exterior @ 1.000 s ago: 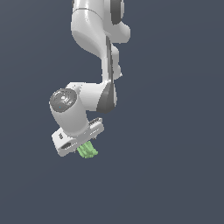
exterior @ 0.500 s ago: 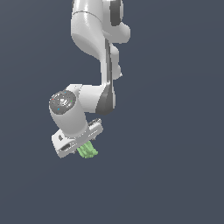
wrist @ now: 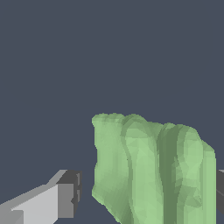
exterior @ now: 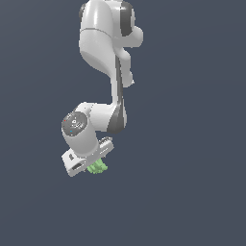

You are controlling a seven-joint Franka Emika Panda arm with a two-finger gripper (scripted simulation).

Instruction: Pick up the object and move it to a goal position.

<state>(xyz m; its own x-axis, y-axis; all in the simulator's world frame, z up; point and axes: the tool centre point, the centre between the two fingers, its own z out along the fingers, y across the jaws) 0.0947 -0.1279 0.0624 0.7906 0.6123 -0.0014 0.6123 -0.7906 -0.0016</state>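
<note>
The object [exterior: 98, 167] is a small light-green lumpy bunch with ridged lobes. It rests on the ground below my gripper [exterior: 95, 165]. In the wrist view the object [wrist: 148, 170] fills the space between my fingers. One grey finger pad [wrist: 70, 194] shows beside it with a narrow strip of background between them. The other pad [wrist: 221, 190] sits against it at the picture's edge. The gripper [wrist: 146, 192] is open around the object.
The white arm [exterior: 103, 43] reaches down from the top of the exterior view. Around it is only a plain dark blue-grey background, with no table, edge or goal marker visible.
The arm has moved down. The green object lies unheld at about the same spot, with the gripper now closer over it.
</note>
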